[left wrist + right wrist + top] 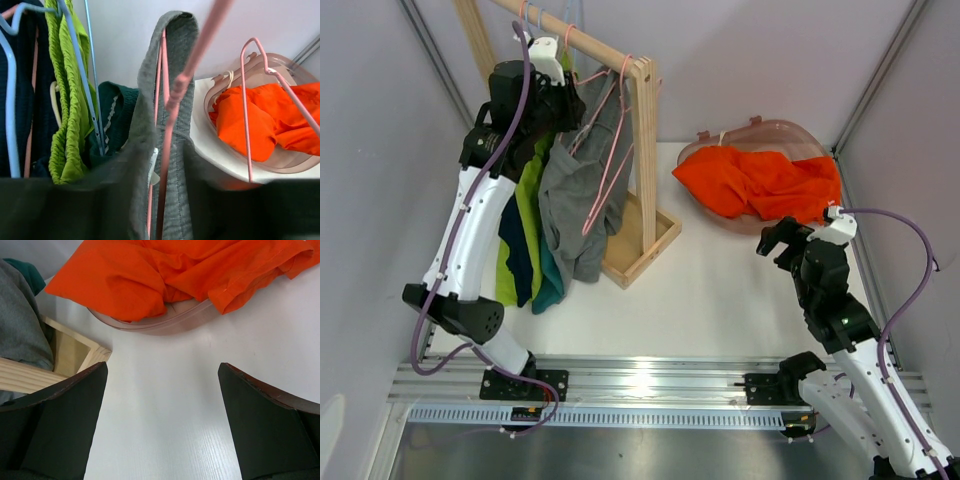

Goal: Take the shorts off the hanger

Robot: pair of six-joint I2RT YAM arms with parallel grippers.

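Note:
The grey shorts (580, 190) hang on a pink hanger (612, 165) from the wooden rack (645, 150). My left gripper (570, 102) is up at their waistband. In the left wrist view its jaws stand close on either side of the grey waistband (177, 75) and the pink hanger wire (167, 150), closing on them (165, 200). Lime green (528, 200), teal (548, 285) and dark navy (517, 255) shorts hang behind on the same rack. The orange shorts (760, 185) lie in a pink basin (790, 130). My right gripper (775, 240) is open and empty over the table (162, 415).
The rack's wooden base (650, 245) sits on the white table, left of the basin; it also shows in the right wrist view (65, 350). A bare pink hanger (245, 100) hangs beside the grey shorts. Grey walls close in on both sides.

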